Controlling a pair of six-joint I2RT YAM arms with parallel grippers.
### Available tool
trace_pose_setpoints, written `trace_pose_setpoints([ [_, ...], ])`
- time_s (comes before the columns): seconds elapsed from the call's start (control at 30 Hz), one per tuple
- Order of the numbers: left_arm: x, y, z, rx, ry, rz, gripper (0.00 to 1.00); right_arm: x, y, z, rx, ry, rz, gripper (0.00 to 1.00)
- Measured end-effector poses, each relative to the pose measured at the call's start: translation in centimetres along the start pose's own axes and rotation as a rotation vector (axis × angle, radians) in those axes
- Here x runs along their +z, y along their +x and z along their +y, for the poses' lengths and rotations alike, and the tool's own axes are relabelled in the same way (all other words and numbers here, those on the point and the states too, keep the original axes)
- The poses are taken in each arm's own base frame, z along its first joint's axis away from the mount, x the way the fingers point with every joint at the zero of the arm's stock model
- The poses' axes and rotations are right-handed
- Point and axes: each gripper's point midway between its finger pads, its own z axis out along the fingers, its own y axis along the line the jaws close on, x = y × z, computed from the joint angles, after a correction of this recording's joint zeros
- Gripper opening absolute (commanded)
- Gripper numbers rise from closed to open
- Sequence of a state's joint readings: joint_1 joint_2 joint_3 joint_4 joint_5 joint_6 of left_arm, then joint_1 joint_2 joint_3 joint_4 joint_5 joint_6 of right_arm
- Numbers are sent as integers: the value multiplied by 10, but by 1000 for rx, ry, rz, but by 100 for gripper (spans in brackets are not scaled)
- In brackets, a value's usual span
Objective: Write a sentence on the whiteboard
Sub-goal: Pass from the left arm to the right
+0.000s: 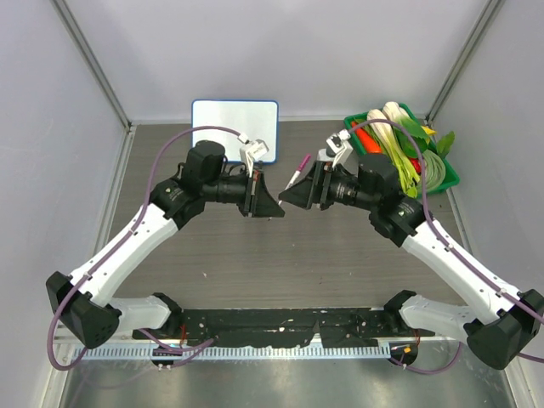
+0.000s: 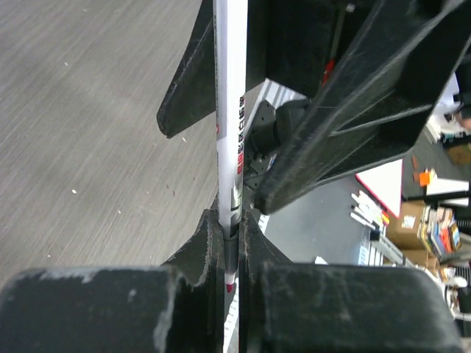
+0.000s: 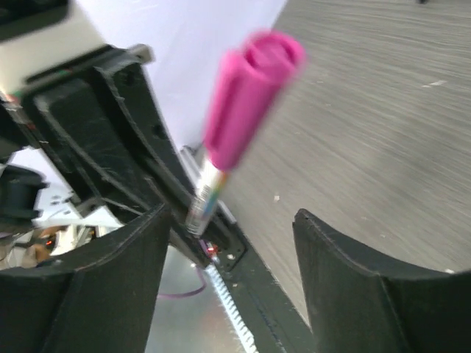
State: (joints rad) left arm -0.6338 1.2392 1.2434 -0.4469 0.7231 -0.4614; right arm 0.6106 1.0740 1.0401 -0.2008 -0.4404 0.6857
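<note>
We see a grey wood-grain worktop [image 1: 340, 263] closed in by plain white walls [image 1: 51, 85] on the left, far and right sides. In its far right corner sits a green basket [image 1: 450, 177] that holds long leeks [image 1: 399, 144] with white stalks and, beside them, something orange-red [image 1: 364, 141]. The whiteboard [image 1: 229, 119] is at the far edge, left of the middle and against the back wall. It has a thin blue rim and rounded corners, and from above its face looks plain white. Both arms reach inward and meet near the middle of the worktop, in front of the board's right corner. The left gripper [image 2: 229, 239] is clamped tight on the white barrel of a marker [image 2: 230, 110]. The right gripper [image 3: 229, 220] stands wide apart with the marker's pink end, blurred, between its fingers; we cannot tell whether they touch it.
</note>
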Motion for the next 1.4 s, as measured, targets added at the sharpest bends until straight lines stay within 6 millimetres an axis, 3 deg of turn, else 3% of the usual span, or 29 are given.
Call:
trace_pose_setpoints([
  [0.17, -5, 14, -6, 14, 33, 67, 0, -2, 0, 27, -37, -145, 22, 52],
  [0.23, -6, 19, -6, 15, 39, 86, 0, -2, 1, 34, -45, -187, 35, 51],
  [0.37, -8, 22, -9, 21, 53, 100, 0, 3, 9, 35, -35, -235, 79, 50],
  [0.63, -9, 26, -14, 26, 89, 119, 0, 3, 31, 33, -7, -303, 145, 36],
  [0.93, -10, 27, -15, 46, 98, 124, 0, 2, 33, 37, 4, -337, 152, 2],
  [1.2, -11, 30, -13, 58, 95, 135, 0, 2, 35, 36, 17, -343, 154, 1],
  [1.4, -11, 29, -14, 67, 100, 129, 0, -2, 33, 37, 36, -360, 155, 16],
])
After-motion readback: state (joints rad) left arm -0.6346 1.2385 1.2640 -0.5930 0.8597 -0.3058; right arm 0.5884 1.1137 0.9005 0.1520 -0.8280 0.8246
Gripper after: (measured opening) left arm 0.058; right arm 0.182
